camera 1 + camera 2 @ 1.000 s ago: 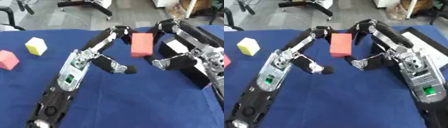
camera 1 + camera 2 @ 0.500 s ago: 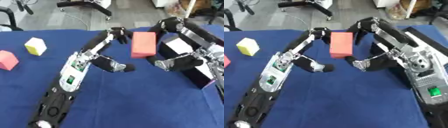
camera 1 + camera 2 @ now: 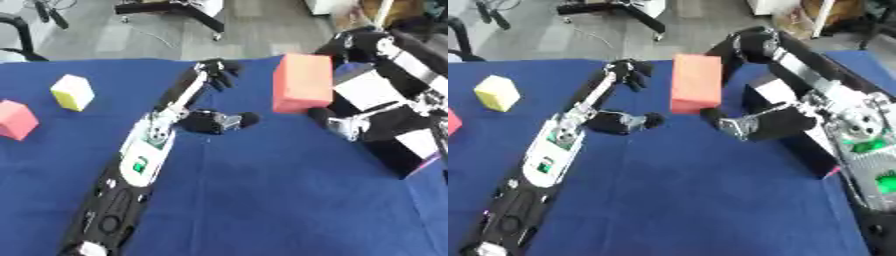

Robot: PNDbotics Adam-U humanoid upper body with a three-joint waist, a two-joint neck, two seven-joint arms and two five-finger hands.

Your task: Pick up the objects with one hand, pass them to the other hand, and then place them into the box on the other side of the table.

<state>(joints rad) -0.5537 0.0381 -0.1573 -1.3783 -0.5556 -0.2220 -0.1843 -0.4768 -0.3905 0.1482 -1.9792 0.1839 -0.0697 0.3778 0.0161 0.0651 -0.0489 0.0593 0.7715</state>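
Note:
A red block [image 3: 302,82] hangs upright above the blue table, at its far middle. My right hand [image 3: 772,122] is shut on it, with fingers [image 3: 737,45] curled behind its right side and the thumb under its lower right corner. My left hand [image 3: 208,122] stands just left of the block and apart from it, open, with fingers [image 3: 219,70] raised and the thumb pointing at the block. A dark box with a white inside [image 3: 367,90] sits on the right, partly hidden behind my right hand.
A yellow cube [image 3: 73,91] and a pink cube [image 3: 16,119] lie on the blue cloth [image 3: 262,200] at the far left. Grey floor with a black chair base [image 3: 175,10] lies beyond the far edge.
The left hand's fingers have come off the block and drawn back to the left. The right hand has kept the block and carried it slightly right.

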